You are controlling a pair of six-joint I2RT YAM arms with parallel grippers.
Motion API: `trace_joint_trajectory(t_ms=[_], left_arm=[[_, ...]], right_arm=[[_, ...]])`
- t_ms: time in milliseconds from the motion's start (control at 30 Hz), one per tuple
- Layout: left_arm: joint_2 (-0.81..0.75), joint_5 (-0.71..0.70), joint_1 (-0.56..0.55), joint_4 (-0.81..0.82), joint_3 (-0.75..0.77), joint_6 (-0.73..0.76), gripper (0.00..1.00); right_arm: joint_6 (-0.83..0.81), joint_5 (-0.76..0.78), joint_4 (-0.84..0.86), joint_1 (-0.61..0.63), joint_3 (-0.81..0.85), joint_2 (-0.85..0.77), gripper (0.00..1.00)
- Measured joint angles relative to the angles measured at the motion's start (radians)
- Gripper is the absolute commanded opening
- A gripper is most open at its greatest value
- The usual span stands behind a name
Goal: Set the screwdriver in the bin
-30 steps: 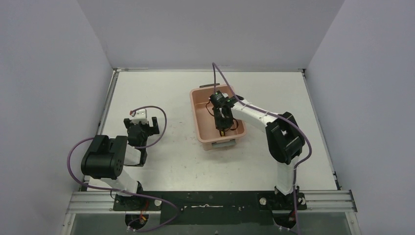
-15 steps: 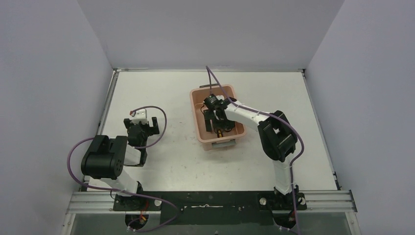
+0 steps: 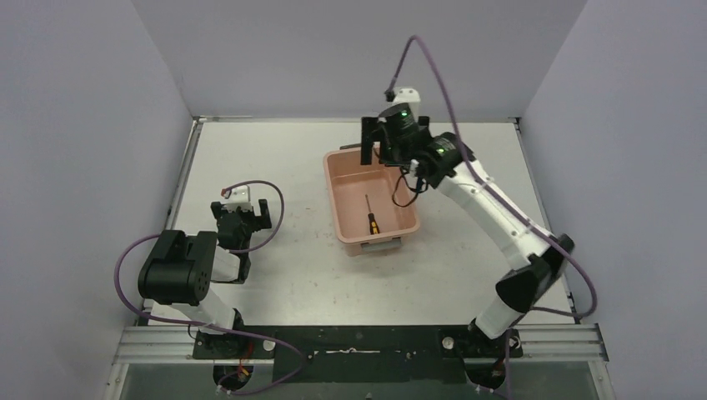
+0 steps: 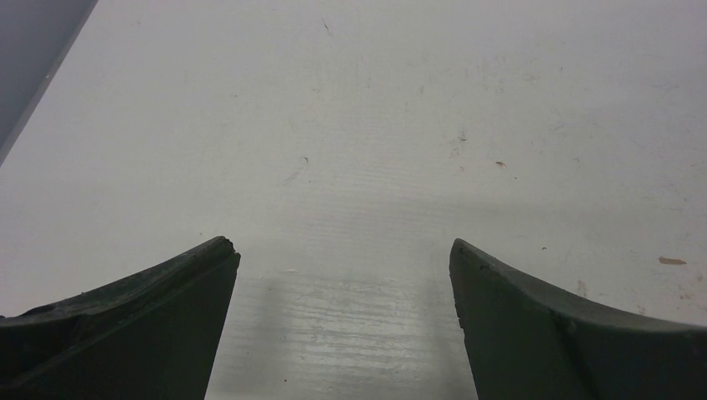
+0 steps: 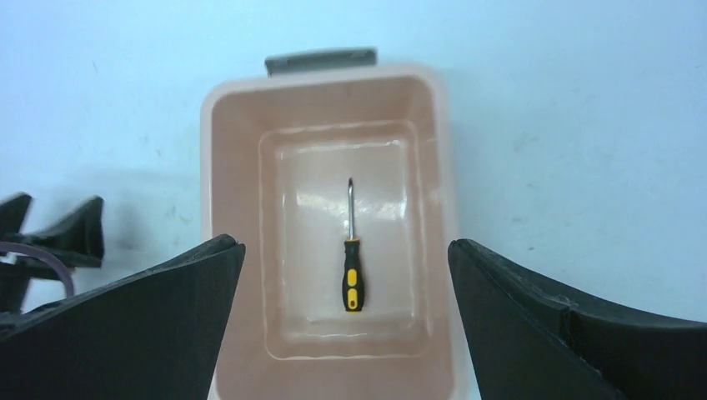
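Observation:
The screwdriver [image 3: 371,217] [image 5: 353,267], black and yellow in the handle with a thin shaft, lies flat on the floor of the salmon-pink bin [image 3: 331,185] [image 5: 238,208]. Nothing touches it. My right gripper [image 3: 378,143] [image 5: 343,243] hangs open high above the bin's far end and looks straight down into it, its jaws wide apart with nothing between them. Far left of the bin, my left gripper [image 3: 242,208] [image 4: 343,245] rests open just over the bare table, also holding nothing.
The bin has a grey handle clip [image 3: 373,244] [image 5: 321,60] at its short end. White walls enclose the table [image 3: 275,158] on three sides. A metal rail [image 3: 358,342] with both arm bases runs along the near edge. Purple cables loop from each wrist.
My right gripper opened and let go of the screwdriver, which now lies in the bin. The right arm then rose and drew back toward the bin's far end. The left arm stayed still.

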Motion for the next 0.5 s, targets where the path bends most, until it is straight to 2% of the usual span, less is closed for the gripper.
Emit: trace_joint_trajectory(t_ms=[133,333,500], left_arm=[[0.000,0.000,0.000,0.000,0.000,0.000,0.97],[0.000,0.000,0.000,0.000,0.000,0.000,0.97],[0.000,0.000,0.000,0.000,0.000,0.000,0.97]], right_arm=[[-0.026,0.039,0.069,-0.081,-0.102,-0.235,1.00],[-0.080,0.122,0.220,-0.381,-0.531,-0.587,1.00],[-0.126,0.093,0.340,-0.505,-0.892,-0.737,1.00]])
